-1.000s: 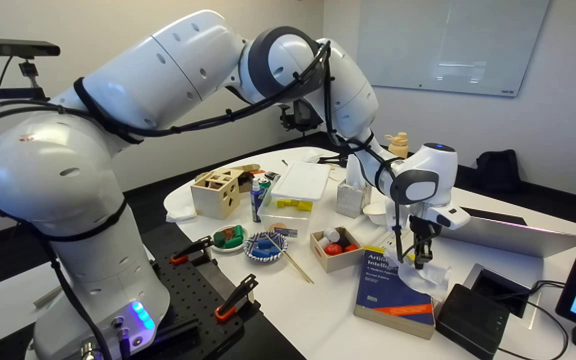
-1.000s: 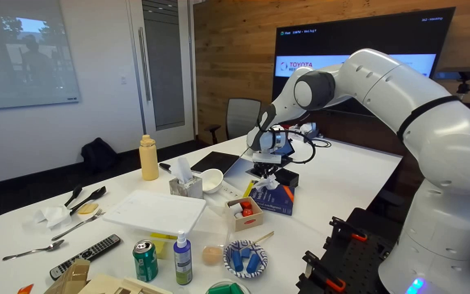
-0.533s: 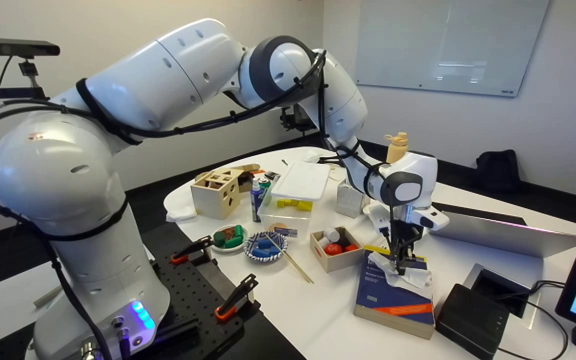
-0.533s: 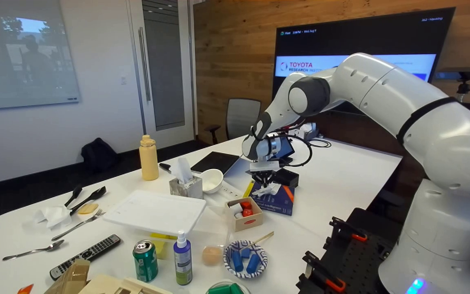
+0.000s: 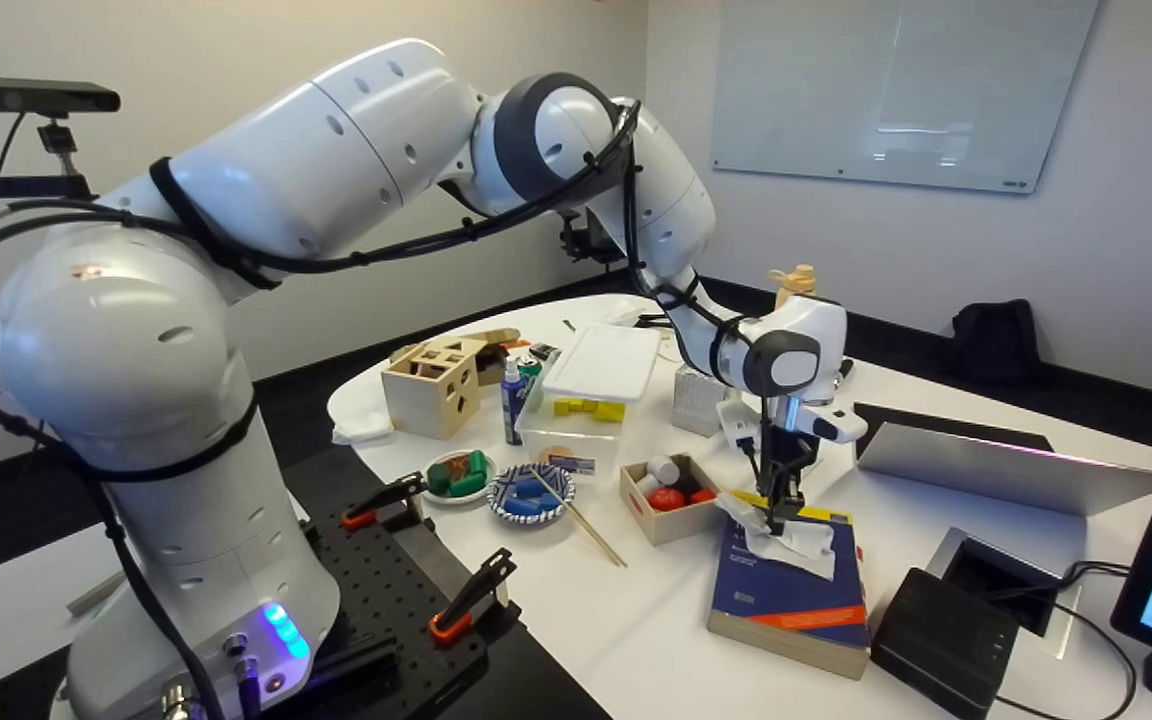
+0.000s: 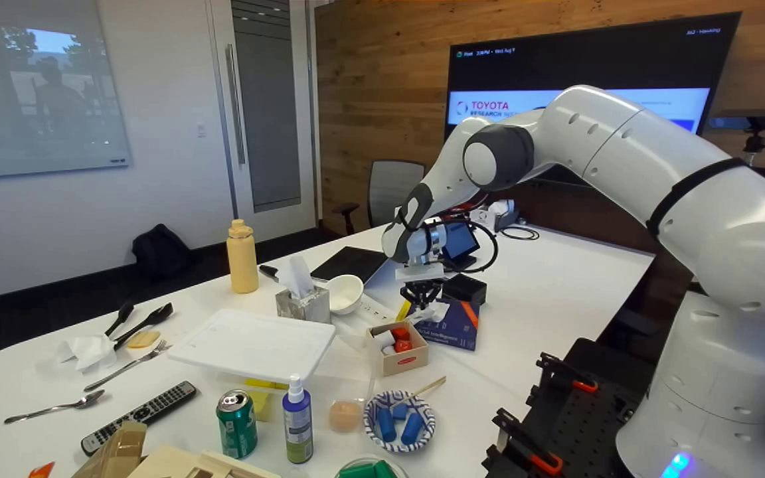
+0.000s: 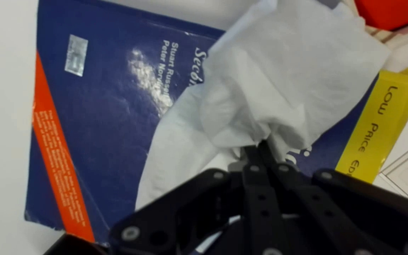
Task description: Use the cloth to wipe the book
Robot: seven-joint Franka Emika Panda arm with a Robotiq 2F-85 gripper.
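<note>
The book [image 7: 112, 117] is dark blue with an orange band, a yellow strip and pale lettering; the cloth [image 7: 296, 71] is white, the hand [image 7: 260, 150] black, the worktop [image 6: 555, 299] white. The bowl [image 6: 426, 413] carries a dark blue and white zigzag pattern, and its blocks [image 6: 386, 423] are blue. The water bottle [image 6: 242, 260] is pale yellow, the can [image 6: 237, 428] green, the spray bottle [image 6: 298, 425] purple with a white top, the tissue box [image 6: 304, 308] mottled grey, the arm [image 5: 306, 165] white and dark grey
</note>
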